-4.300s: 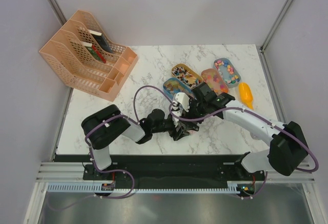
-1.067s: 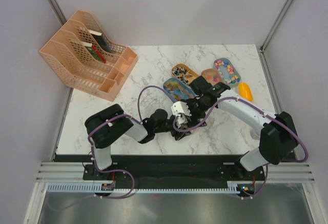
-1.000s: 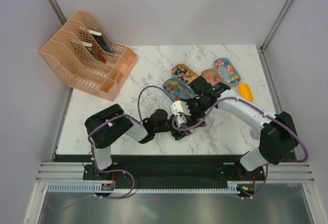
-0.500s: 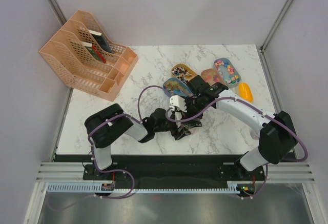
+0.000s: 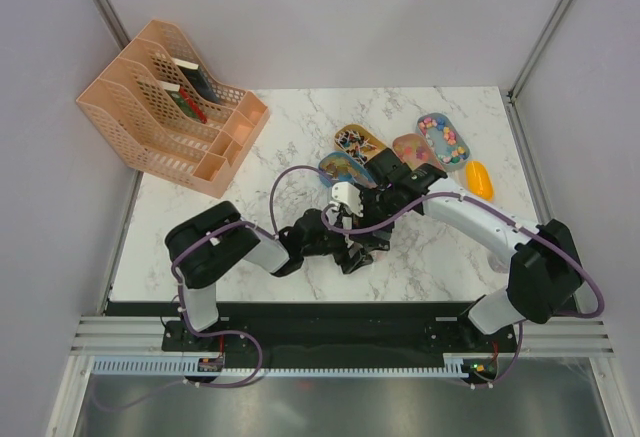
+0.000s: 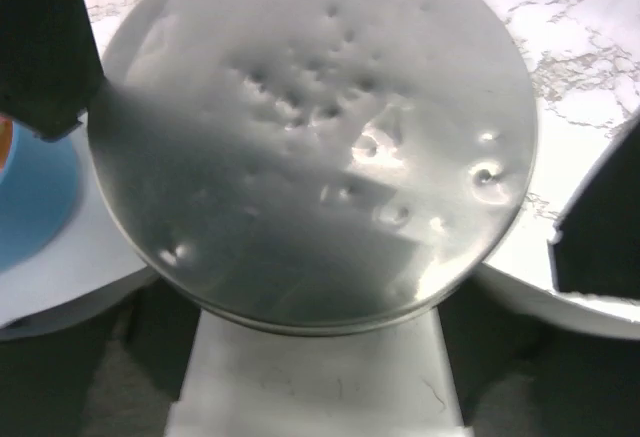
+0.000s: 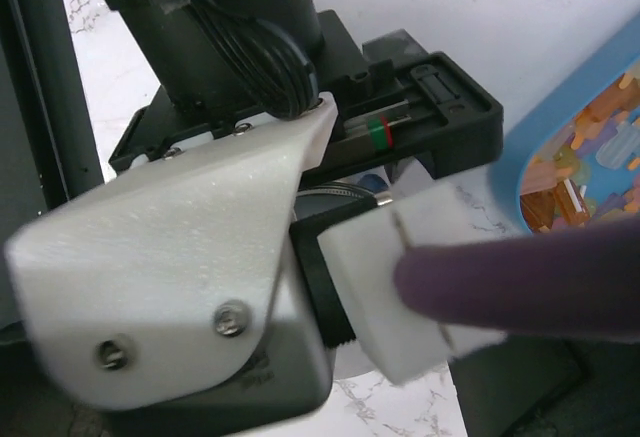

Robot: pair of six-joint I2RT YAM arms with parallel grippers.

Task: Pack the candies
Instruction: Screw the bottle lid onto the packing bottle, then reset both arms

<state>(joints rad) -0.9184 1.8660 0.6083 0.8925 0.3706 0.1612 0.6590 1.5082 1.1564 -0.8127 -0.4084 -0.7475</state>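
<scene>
The candies [image 5: 444,141] lie in oval trays at the back of the table, and more candies [image 7: 592,153] show in a blue tray [image 7: 556,117]. My left gripper [image 5: 352,253] is low at the table's middle. Its jaws stand wide around a round jar with a dimpled silver lid [image 6: 320,137], which fills the left wrist view. My right gripper [image 5: 358,225] hovers right over the left wrist, its dark fingers wide apart but out of its own view and holding nothing. The jar's inside is hidden.
A yellow-orange scoop [image 5: 480,181] lies right of the trays. A peach file organiser [image 5: 170,107] stands at the back left. A purple cable [image 7: 520,277] crosses the right wrist view. The two arms crowd each other at the middle.
My right wrist has stayed nearly in place, and its jaws have spread a little. The left arm and the jar have stayed put.
</scene>
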